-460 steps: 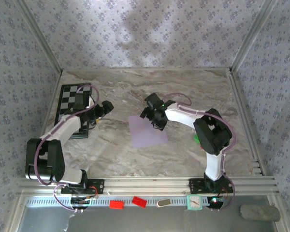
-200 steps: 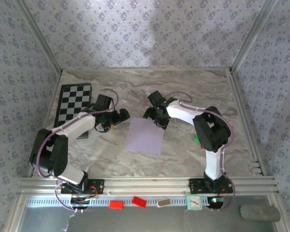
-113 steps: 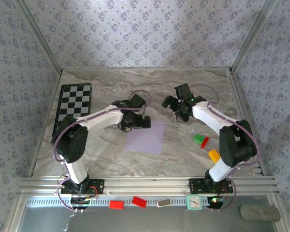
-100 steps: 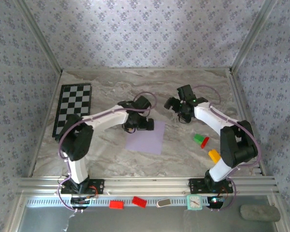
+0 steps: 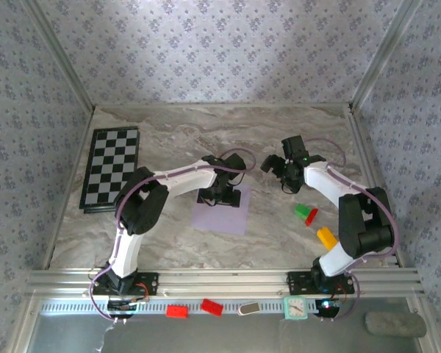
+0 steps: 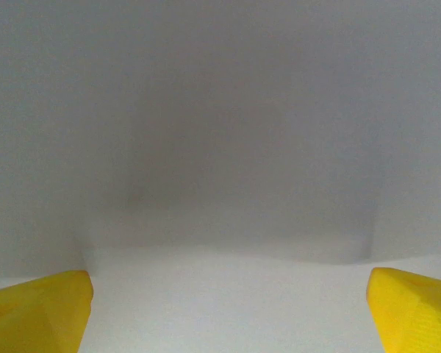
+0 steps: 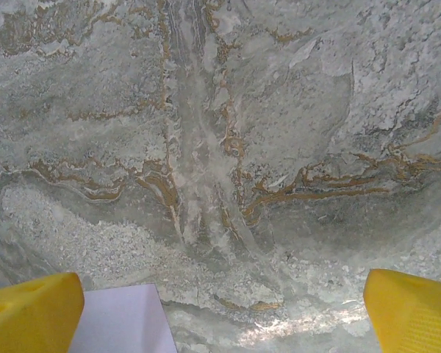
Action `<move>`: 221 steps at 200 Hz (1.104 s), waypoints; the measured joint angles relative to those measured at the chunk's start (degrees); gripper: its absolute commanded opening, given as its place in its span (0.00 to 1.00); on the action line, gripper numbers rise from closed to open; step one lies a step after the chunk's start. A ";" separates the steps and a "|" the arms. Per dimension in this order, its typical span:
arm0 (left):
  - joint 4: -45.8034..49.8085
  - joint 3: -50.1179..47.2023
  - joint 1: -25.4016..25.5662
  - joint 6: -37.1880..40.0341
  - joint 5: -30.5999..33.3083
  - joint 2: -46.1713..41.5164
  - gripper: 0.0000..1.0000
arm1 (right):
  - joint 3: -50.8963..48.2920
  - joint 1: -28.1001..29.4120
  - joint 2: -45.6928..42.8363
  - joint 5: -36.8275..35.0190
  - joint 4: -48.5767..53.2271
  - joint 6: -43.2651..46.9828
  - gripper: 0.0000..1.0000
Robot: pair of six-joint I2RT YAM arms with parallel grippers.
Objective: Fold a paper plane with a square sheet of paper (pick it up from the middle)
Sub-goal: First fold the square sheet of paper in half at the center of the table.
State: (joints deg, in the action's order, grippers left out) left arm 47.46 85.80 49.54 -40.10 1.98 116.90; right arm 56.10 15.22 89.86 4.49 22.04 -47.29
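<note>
Paper first: the square sheet of thin pale lilac paper [image 5: 222,215] lies flat near the middle of the grey marbled bench [image 5: 169,140]. Above its far edge the yellow left fingers [image 6: 37,312] stand wide apart, with the sheet spreading between and beyond them. The close view is blurred, so the tips may or may not touch it. The right fingers [image 7: 29,312], also spread wide and holding nothing, hang over bare bench, with one corner of the sheet just beside one tip.
</note>
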 measured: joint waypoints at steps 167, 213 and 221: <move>0.50 0.42 0.52 -0.02 0.63 1.62 0.87 | -0.09 -0.35 0.00 1.20 -0.79 0.02 0.99; 0.04 -0.11 0.52 -0.35 1.01 1.07 0.62 | -0.09 -0.35 0.00 2.12 -1.62 0.02 0.98; -0.13 -0.50 0.52 -0.59 1.25 0.72 0.56 | -0.15 -0.35 0.00 2.32 -1.86 0.04 0.98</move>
State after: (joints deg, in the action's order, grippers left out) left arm 47.33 85.30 50.06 -40.69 3.22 117.62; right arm 55.94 14.87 89.86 6.81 20.18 -47.24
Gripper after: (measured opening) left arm 0.641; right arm 0.985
